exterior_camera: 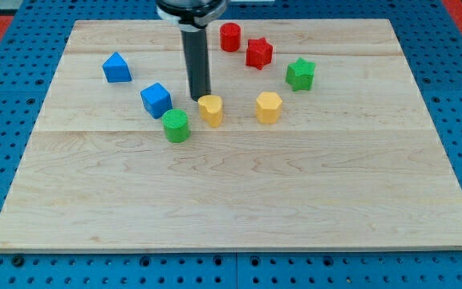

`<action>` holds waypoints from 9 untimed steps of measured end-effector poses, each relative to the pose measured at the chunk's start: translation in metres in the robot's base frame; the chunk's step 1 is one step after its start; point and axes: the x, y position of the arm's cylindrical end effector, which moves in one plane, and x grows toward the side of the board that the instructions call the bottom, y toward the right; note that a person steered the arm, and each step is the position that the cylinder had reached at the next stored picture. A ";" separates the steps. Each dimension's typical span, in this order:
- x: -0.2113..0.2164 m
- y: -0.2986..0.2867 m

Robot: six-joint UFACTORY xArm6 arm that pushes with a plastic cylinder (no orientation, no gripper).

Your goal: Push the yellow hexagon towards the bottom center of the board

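The yellow hexagon (269,107) sits on the wooden board (231,201), right of centre in the upper half. A second yellow block (210,109), with a notched, heart-like top, lies to its left. My tip (200,98) is down on the board just at the upper left of that second yellow block, touching it or nearly so. It is well left of the hexagon. The dark rod rises from the tip to the view's top.
A green cylinder (176,126) and a blue cube (156,99) lie left of my tip, and a blue house-shaped block (116,68) farther up left. A red cylinder (229,37), a red star (258,53) and a green star (300,74) lie above the hexagon.
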 end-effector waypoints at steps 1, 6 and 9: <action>0.022 0.018; -0.075 0.015; -0.038 0.022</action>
